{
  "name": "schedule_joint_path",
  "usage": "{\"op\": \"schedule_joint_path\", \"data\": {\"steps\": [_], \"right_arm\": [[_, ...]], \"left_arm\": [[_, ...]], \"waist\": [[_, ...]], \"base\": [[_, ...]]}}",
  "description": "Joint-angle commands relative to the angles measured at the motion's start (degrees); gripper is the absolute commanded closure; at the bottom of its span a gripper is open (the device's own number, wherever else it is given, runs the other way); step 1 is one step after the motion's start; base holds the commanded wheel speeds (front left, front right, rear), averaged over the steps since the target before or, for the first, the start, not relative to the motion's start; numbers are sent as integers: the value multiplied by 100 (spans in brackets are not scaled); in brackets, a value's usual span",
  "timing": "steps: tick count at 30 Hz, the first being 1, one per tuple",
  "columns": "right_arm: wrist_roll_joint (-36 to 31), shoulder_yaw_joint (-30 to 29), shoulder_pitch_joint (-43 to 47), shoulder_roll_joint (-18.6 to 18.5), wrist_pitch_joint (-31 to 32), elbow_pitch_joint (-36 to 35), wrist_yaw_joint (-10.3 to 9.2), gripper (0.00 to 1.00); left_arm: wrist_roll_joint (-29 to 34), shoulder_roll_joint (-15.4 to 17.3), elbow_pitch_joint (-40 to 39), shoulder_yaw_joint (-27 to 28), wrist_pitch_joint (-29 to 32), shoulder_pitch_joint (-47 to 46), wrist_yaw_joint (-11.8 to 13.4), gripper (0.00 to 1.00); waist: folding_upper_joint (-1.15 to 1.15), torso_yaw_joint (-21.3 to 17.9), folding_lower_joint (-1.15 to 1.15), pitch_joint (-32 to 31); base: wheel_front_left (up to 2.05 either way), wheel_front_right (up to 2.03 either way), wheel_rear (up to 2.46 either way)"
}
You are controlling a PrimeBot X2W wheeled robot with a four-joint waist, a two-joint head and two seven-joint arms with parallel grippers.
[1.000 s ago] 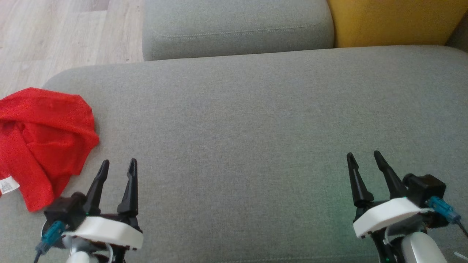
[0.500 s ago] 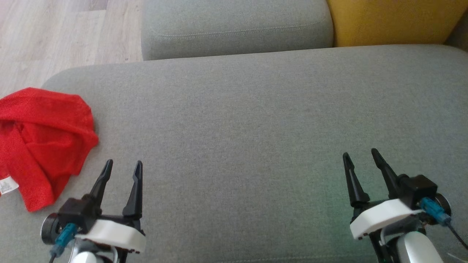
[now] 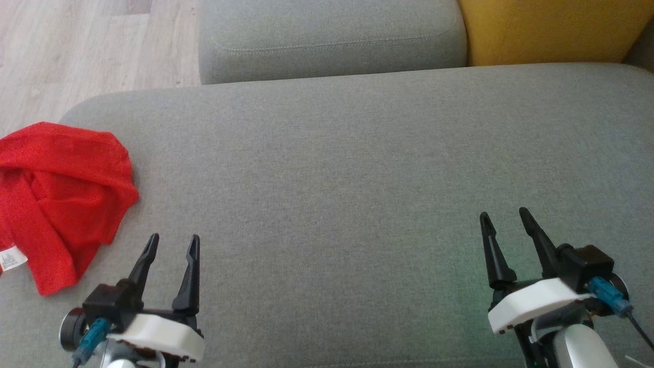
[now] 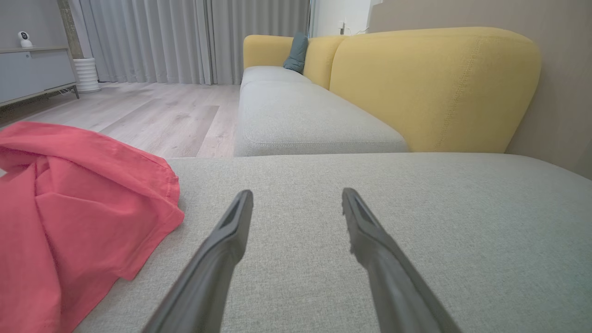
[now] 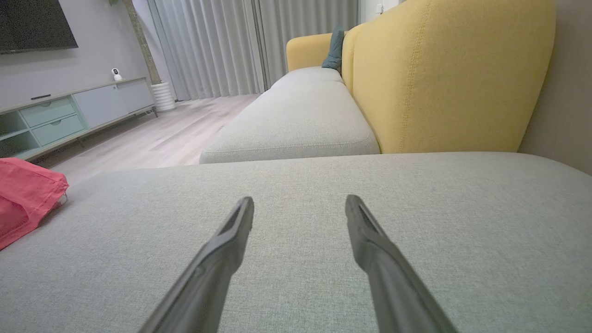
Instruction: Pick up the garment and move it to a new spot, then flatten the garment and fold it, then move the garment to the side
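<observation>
A crumpled red garment [image 3: 56, 199] is pictured lying in a loose heap at the left end of a wide grey sofa cushion [image 3: 357, 168]. It is folded over on itself, and a small white label [image 3: 11, 258] is exposed on its near side. The left gripper [image 3: 173, 237] is held low over the cushion, just to the right of the garment and clear of it. Its two dark fingers are spread wide, with nothing caught between them. The right gripper [image 3: 503, 212] is held over the right part of the same cushion, well apart from the garment. Its fingers are likewise parted and empty. In the left wrist view, the red cloth is seen close beside the left finger, untouched. In the right wrist view, it is glimpsed at the far left edge. A second grey seat cushion [image 3: 327, 41] is seen beyond the first, backed by a yellow backrest [image 3: 552, 30]. A teal pillow [image 4: 296, 51] is propped at the sofa's far end. Pale wood flooring [image 3: 76, 46], grey curtains [image 4: 185, 37] and a low cabinet [image 5: 69, 115] are seen in the room beyond.
</observation>
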Motion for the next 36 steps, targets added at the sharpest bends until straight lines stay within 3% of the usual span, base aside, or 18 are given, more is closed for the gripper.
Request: {"op": "schedule_joint_path", "data": {"steps": [1,12,18,36], "right_arm": [[18,106,-123,-12,-57,-198,-5,0],[1,64,-121,-3,-44,-195,-5,0],[-44,27,-99,1,-11,-246,-5,0],[-129,313,-84,5,122,-513,-5,0]], "left_arm": [[-56,19,-140,202,-71,-235,-22,0],[-36,6,-102,233,-71,-265,-23,0],[3,-2,-61,240,-71,-308,5,0],[13,240,-30,478,-71,-627,77,0]], "waist": [[0,1,0,-3],[0,50,0,0],[0,263,0,2],[0,1909,0,-17]], "base": [[0,0,0],[0,0,0],[0,0,0],[0,0,0]]}}
